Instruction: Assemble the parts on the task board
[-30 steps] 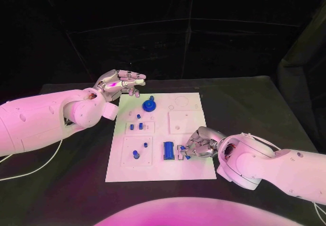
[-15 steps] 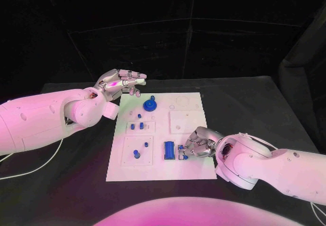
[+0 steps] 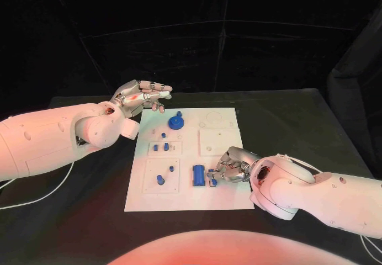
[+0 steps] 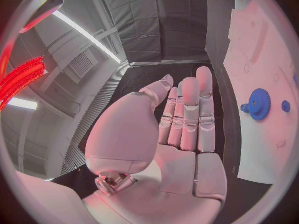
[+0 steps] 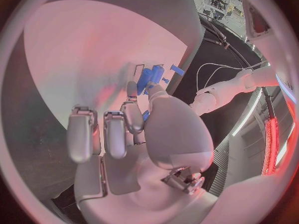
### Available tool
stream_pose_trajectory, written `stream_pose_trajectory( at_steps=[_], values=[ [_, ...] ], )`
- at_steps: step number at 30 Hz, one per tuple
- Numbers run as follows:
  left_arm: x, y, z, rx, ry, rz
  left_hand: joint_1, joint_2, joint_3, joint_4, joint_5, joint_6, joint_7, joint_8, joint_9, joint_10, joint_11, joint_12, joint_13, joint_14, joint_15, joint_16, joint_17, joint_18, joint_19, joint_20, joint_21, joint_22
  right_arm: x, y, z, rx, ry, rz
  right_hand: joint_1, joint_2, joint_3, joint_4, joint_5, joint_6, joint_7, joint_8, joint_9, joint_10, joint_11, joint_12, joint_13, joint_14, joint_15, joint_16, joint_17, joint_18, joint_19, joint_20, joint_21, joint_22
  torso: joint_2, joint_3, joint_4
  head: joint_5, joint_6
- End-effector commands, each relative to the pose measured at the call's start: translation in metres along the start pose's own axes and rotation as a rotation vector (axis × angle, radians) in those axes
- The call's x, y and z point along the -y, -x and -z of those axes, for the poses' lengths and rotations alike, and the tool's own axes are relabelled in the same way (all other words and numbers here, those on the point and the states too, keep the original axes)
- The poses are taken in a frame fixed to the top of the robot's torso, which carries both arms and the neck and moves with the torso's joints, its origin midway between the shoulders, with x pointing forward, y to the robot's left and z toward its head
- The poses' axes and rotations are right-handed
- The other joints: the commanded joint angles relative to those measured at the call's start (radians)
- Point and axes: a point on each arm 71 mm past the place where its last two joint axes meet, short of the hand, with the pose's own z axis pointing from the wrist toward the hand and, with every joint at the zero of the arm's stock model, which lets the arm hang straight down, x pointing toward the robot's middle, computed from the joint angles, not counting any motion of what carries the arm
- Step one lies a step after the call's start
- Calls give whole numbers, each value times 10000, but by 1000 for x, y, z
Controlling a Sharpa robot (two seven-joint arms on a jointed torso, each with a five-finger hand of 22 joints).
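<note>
Evidently midway: several blue parts [image 3: 165,147] stand seated on the task board [image 3: 189,203], while the right hand [image 3: 231,167] pinches a small blue piece [image 3: 212,178] at centre frame and the left hand [image 3: 142,95] hangs released.

— What do we see behind the black table [image 3: 302,121]?
— Dark curtain panels [image 3: 215,49].
— And overhead?
— We see a long ceiling light strip [image 4: 87,32] and a red glowing strip [image 4: 22,77].
</note>
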Motion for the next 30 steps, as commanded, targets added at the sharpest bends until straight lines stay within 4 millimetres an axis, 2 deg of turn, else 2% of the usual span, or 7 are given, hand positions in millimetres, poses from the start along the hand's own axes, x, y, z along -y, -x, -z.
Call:
stream_pose_trajectory(
  at_steps=[1,5,11,21,23,26,30],
  values=[
    [1,-1,0,-106,-60,70,-13,81,-60,-7,24,-34,18,7,-2,-55,-19,54,-14,-70,-14,-14,-10,54,37,29,-39,-11,0,0,-1,43,-33,194,-111,-18,-56,75,-16,21,58,-25,-5,87,18,-10,-7,756,-52,22,1047,-121,160,-50,42,221,1,-2,1,5,-2],
    [1,-1,0,-100,-56,68,-13,81,-60,-7,24,-34,18,7,-2,-55,-19,54,-14,-70,-14,-14,-10,54,37,29,-39,-11,1,1,-2,75,-119,296,-259,-65,-226,173,-364,14,65,-12,43,84,25,-43,-13,755,-48,19,1046,-122,161,-53,38,222,-7,-4,-2,2,-23],
    [2,-1,0,-101,-51,68,-13,81,-60,-7,24,-34,18,7,-2,-55,-19,54,-14,-70,-14,-14,-10,54,37,29,-39,-11,2,1,-2,112,-167,504,-381,-149,-475,246,-669,-7,82,-3,94,75,41,-82,-18,750,-37,6,1028,-120,156,-46,26,211,-7,0,-2,7,-26],
    [2,-1,0,-101,-48,69,-13,81,-60,-7,24,-34,18,7,-2,-55,-19,54,-14,-70,-14,-14,-10,54,37,29,-39,-11,0,0,-1,98,-84,752,-380,-198,-627,242,-830,6,78,19,135,91,39,-49,25,751,-36,6,1034,-120,156,-43,22,210,-8,7,-6,-3,-35],
    [2,-1,0,-102,-48,69,-13,81,-60,-7,24,-34,18,7,-2,-55,-19,54,-14,-70,-14,-14,-10,54,37,29,-39,-11,-1,0,0,112,-39,749,-489,-240,-787,313,-1053,13,85,32,163,94,46,-55,32,750,-30,1,1028,-120,155,-39,18,208,-4,5,-4,-6,-36],
    [2,-1,0,-103,-48,69,-13,81,-60,-7,24,-34,18,7,-2,-55,-19,54,-14,-70,-14,-14,-10,54,37,29,-39,-11,-2,1,0,174,27,743,-589,-218,-1002,411,-1600,6,83,46,206,100,46,-55,51,750,-28,-2,1028,-119,156,-34,14,210,-7,2,-3,-13,-43],
    [2,-1,0,-102,-48,69,-13,81,-60,-7,24,-34,18,7,-2,-55,-19,54,-14,-70,-14,-14,-10,54,37,29,-39,-11,-1,2,2,205,305,753,-605,-201,-1222,456,-2025,-25,87,51,252,88,51,-86,51,749,-25,-8,1021,-118,153,-32,7,205,-8,6,-5,-23,-42]
  ],
)
